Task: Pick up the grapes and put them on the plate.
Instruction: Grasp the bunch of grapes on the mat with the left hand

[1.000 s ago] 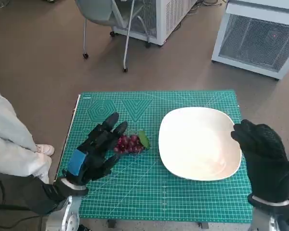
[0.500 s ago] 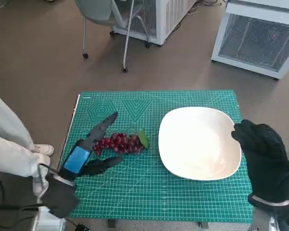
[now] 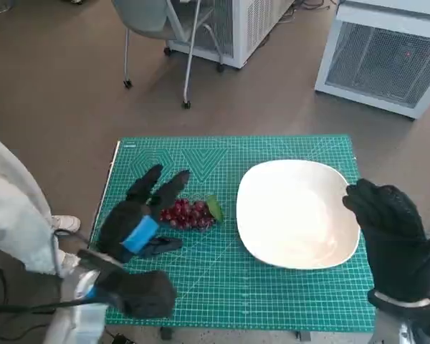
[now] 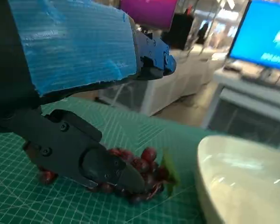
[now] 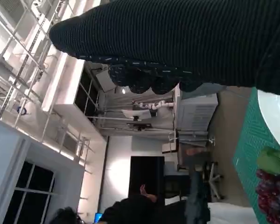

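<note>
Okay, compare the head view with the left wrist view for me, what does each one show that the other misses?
Only the head view shows the right hand at the plate's right edge, the whole green mat, the chair legs and the floor. Only the left wrist view shows a blue screen and a magenta panel in the room behind. Both show the left hand with its fingers apart by the grapes, the grapes lying on the mat, their green leaf, and the white plate.
</note>
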{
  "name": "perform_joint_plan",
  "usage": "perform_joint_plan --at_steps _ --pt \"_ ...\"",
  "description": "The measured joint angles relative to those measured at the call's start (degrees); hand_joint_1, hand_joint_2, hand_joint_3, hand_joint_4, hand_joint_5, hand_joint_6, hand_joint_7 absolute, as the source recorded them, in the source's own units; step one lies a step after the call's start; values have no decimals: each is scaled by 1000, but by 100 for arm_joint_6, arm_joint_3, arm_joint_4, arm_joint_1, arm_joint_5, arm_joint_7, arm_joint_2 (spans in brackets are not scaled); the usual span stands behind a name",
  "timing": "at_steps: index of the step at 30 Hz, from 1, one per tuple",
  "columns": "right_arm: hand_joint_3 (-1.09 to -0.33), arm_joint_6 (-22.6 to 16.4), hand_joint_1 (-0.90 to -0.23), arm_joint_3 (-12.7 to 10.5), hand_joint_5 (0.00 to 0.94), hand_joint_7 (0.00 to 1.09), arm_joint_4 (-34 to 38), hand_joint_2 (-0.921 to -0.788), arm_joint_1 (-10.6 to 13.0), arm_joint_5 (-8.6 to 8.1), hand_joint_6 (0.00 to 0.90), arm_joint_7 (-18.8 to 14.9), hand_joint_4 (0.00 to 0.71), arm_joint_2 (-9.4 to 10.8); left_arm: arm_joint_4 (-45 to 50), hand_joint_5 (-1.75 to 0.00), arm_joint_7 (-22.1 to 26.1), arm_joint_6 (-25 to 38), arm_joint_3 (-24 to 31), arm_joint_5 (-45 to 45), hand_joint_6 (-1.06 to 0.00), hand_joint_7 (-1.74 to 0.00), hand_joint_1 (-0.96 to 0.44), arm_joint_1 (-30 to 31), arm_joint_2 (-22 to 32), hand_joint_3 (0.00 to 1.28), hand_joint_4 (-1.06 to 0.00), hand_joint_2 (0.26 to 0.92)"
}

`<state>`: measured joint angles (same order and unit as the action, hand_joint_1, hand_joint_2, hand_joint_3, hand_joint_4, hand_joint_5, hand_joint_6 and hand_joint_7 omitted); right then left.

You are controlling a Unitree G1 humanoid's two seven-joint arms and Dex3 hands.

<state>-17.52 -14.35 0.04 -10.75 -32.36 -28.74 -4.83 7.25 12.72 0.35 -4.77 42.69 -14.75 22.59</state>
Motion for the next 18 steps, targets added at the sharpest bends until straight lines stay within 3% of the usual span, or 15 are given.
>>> perform_joint_plan --at_steps 18 --pt "-563 -50 -349 -28 581 905 27 -921 6 4 257 0 480 3 -1947 -7 34 885 -1034 427 -266 -10 -346 -1233 -99 4 -110 738"
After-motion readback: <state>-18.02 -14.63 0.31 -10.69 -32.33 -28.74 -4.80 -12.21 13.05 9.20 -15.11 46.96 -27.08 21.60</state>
